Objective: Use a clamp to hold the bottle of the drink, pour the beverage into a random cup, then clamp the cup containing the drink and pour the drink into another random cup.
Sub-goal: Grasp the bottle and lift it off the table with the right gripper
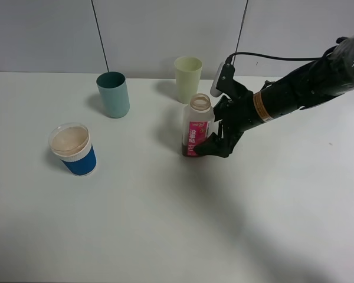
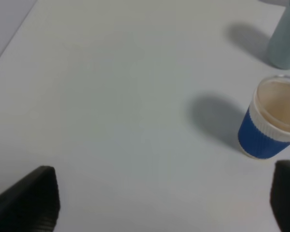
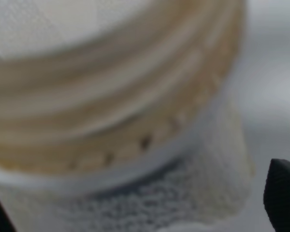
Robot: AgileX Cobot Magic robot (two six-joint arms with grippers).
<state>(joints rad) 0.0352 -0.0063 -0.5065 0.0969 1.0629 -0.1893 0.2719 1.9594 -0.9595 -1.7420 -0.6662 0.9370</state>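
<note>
Straddling the bottle [image 1: 196,125] low down: clamp [image 1: 212,146], jaws wide, gap showing beside one finger; bottle upright on table [image 1: 165,224].

Smooth, matt white tabletop [image 1: 165,236]. Small translucent whitish plastic bottle [image 1: 196,121], frosted and grainy at the shoulder, ridged with threads round the wide neck; pink-red label [image 1: 197,133], material unclear. Clear plastic cup [image 1: 76,154] with blue sleeve and faintly ribbed white band. Tall teal cup [image 1: 113,95] and pale green cup [image 1: 188,79], both smooth, matt, plastic-looking. Slight sheen on the arm's black wrap [image 1: 318,73].
</note>
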